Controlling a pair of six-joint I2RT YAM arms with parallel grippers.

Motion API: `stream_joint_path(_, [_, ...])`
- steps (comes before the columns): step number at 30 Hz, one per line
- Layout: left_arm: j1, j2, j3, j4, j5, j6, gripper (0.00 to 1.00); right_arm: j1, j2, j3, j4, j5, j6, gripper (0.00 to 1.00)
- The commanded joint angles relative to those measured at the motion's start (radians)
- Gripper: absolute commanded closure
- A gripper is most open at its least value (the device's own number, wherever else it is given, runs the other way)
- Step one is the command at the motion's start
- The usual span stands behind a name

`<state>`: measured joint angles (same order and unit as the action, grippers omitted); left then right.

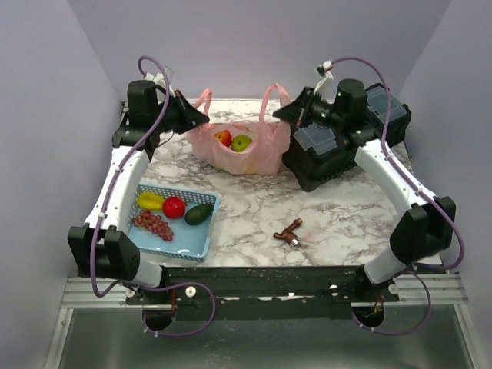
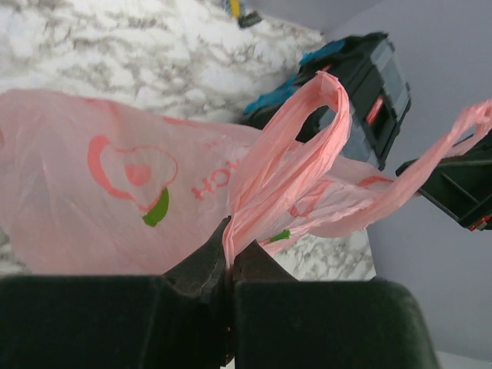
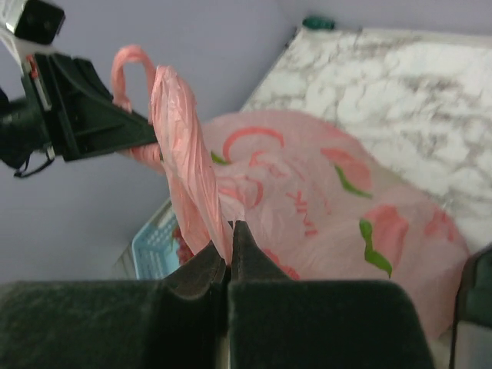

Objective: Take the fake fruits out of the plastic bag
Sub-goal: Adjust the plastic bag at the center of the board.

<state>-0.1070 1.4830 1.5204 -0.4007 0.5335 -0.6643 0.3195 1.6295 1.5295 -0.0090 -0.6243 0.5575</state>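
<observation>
Left gripper [image 2: 229, 257] pinches one bag [image 2: 100, 192] handle [image 2: 261, 192], right gripper [image 3: 229, 242] the other. Both arms [image 1: 123, 173] stretched far. Fruits [image 1: 241, 142] in bag between the grippers: red and green visible, contents otherwise obscured.

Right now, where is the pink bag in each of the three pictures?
Top view: bag at the far middle of the table, fruits inside.
Left wrist: bag fills the left and centre; the left tool pinches one handle.
Right wrist: bag spreads from centre to right; the right tool pinches the other handle.
Shared landmark: the marble table under the bag.
</observation>
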Motion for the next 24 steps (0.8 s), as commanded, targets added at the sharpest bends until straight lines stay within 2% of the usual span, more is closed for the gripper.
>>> stream_joint_path(1, [0.050, -0.069, -0.205, -0.016, 0.042, 0.038, 1.00, 0.056, -0.114, -0.269, 0.101, -0.112, 0.001, 0.97])
stream_joint_path(4, [0.078, -0.132, -0.366, 0.022, -0.005, 0.025, 1.00, 0.161, -0.187, -0.417, 0.120, -0.097, -0.037, 0.93])
stream_joint_path(5, [0.086, -0.166, -0.407, 0.039, -0.029, 0.025, 0.96, 0.192, -0.209, -0.455, 0.123, -0.080, -0.055, 0.92])
stream_joint_path(6, [0.090, -0.194, -0.446, 0.049, -0.043, 0.028, 0.91, 0.229, -0.236, -0.499, 0.125, -0.048, -0.065, 0.90])
stream_joint_path(8, [0.093, -0.259, -0.495, 0.050, -0.088, 0.046, 0.74, 0.268, -0.274, -0.560, 0.115, 0.013, -0.086, 0.87])
stream_joint_path(12, [0.095, -0.403, -0.577, 0.042, -0.151, 0.079, 0.51, 0.287, -0.320, -0.632, 0.109, 0.093, -0.111, 0.77])
stream_joint_path(16, [0.093, -0.561, -0.669, 0.058, -0.144, 0.098, 0.21, 0.305, -0.336, -0.636, 0.094, 0.138, -0.137, 0.69])
stream_joint_path(19, [0.087, -0.659, -0.728, 0.057, -0.085, 0.103, 0.06, 0.315, -0.341, -0.631, 0.100, 0.164, -0.144, 0.68])
stream_joint_path(20, [0.082, -0.691, -0.746, 0.061, -0.057, 0.104, 0.02, 0.317, -0.340, -0.632, 0.104, 0.164, -0.143, 0.68])
stream_joint_path(24, [0.007, -0.802, -0.819, 0.045, -0.009, 0.120, 0.01, 0.320, -0.325, -0.626, 0.109, 0.164, -0.138, 0.68])
